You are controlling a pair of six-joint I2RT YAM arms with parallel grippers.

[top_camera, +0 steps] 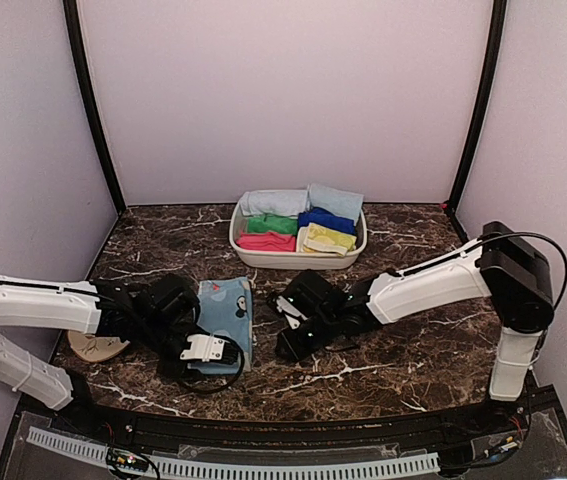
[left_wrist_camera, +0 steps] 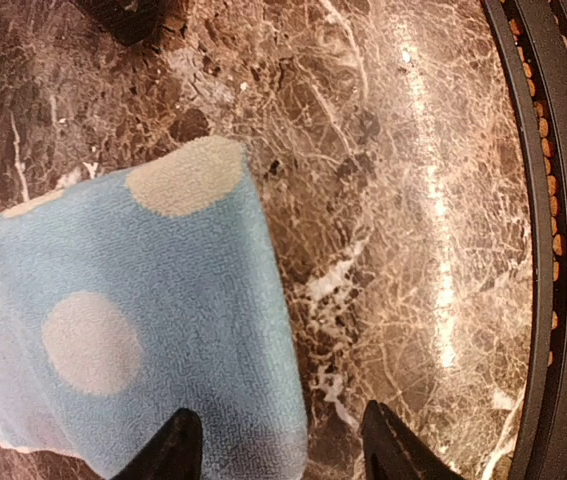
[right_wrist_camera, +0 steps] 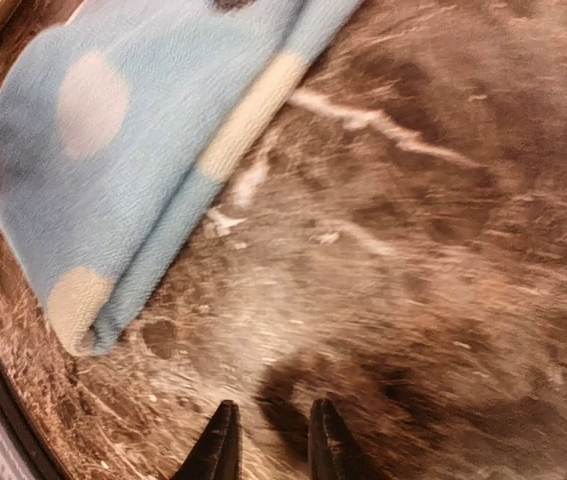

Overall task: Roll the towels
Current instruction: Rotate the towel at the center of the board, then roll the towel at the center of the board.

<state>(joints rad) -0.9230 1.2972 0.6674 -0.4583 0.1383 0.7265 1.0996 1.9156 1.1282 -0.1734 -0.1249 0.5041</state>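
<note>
The medium blue towel with pale cream spots (top_camera: 225,308) lies folded flat on the marble table between my two grippers. My left gripper (top_camera: 215,352) is low over its near end. In the left wrist view (left_wrist_camera: 281,452) the jaws are partly open, with the towel's corner (left_wrist_camera: 163,300) reaching between them, under the left finger. My right gripper (top_camera: 285,340) is just right of the towel. In its wrist view (right_wrist_camera: 273,445) the jaws stand a little apart and empty over bare marble, with the towel (right_wrist_camera: 113,140) up left. Pale blue cloth (top_camera: 273,203) lies rolled in the basket.
A white basket (top_camera: 298,258) at the back centre holds green, pink, dark-blue and yellow rolls, plus a second pale blue one (top_camera: 335,200). A beige plate (top_camera: 98,347) lies under my left arm. The table's black front rim (left_wrist_camera: 553,250) is close to my left gripper.
</note>
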